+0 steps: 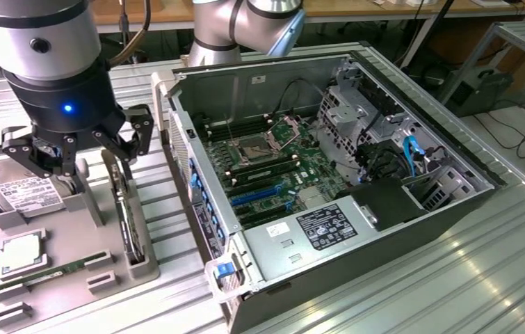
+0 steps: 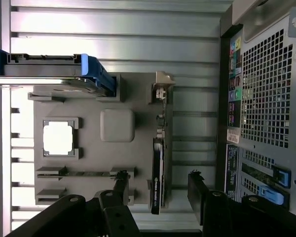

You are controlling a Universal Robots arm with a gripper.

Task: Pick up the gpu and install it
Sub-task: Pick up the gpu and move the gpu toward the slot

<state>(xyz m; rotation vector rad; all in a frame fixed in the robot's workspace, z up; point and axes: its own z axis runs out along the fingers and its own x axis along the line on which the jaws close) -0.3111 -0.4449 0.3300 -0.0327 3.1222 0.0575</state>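
The gpu (image 1: 128,212) is a thin dark card standing on edge in a slot of the grey holder tray (image 1: 76,296), beside the open computer case (image 1: 336,160). In the wrist view the gpu (image 2: 158,170) appears edge-on, with its pale metal bracket (image 2: 161,96) at the far end. My gripper (image 1: 81,149) hangs open just above the tray. Its two black fingers (image 2: 197,190) stand on either side of the card's line, and the gripper (image 2: 159,192) has nothing between them. Blue card slots (image 1: 257,195) show on the motherboard inside the case.
The tray also carries a silver hard drive (image 1: 21,191) in a blue frame (image 2: 96,74), a square processor (image 2: 58,137) and a green memory stick (image 1: 44,278). The case's rear panel (image 2: 266,98) stands close beside the tray. Ribbed metal table all around.
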